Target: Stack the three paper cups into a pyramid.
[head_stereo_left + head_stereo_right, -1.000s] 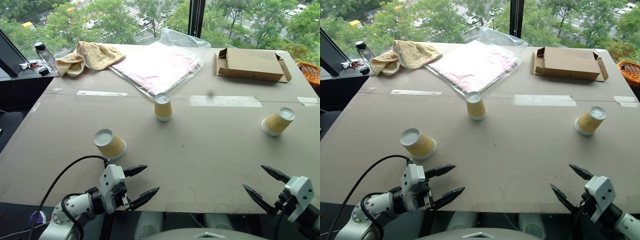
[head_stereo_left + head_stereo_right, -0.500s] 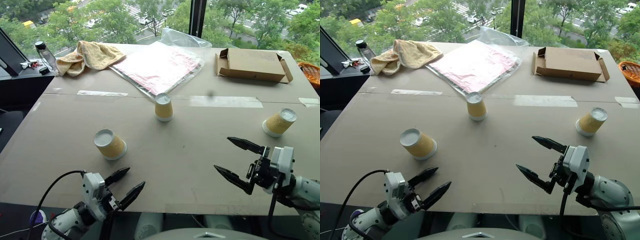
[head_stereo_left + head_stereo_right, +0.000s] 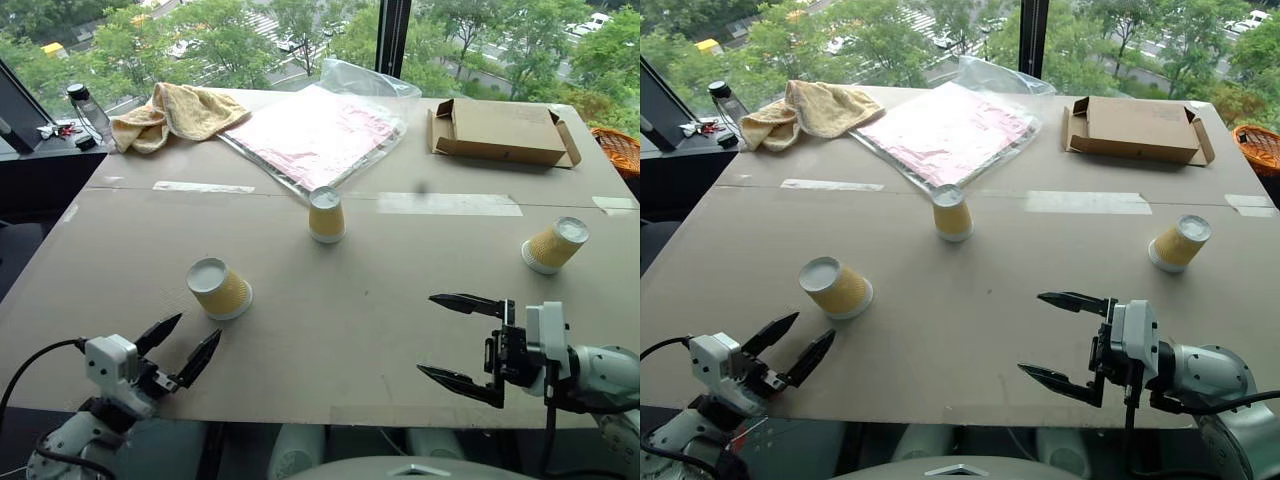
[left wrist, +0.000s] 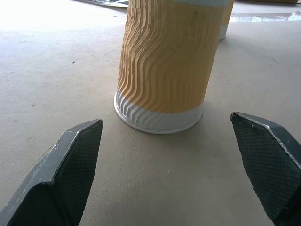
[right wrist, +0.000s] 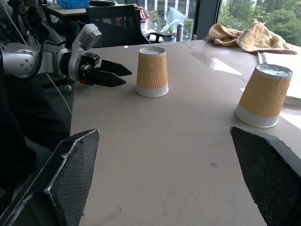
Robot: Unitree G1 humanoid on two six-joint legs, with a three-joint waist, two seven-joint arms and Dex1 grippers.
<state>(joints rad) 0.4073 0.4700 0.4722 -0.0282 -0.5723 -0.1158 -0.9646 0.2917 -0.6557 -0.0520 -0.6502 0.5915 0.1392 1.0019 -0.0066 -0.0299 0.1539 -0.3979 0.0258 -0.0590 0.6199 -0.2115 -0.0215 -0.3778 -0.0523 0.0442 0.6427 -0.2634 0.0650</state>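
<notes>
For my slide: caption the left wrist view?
Open left pincer faces an upside-down paper cup on the table.

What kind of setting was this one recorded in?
Probably an office or lab room on an upper floor: a big window overlooks treetops and parked cars, the tabletop is covered in taped cardboard, and an office chair stands by another desk.

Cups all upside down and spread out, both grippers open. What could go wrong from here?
1. Left gripper is lined up on the near cup; a shallow approach could knock the light cup over.
2. The far-right cup sits well in from the table edge, but a nudge might still tip it over.
</notes>
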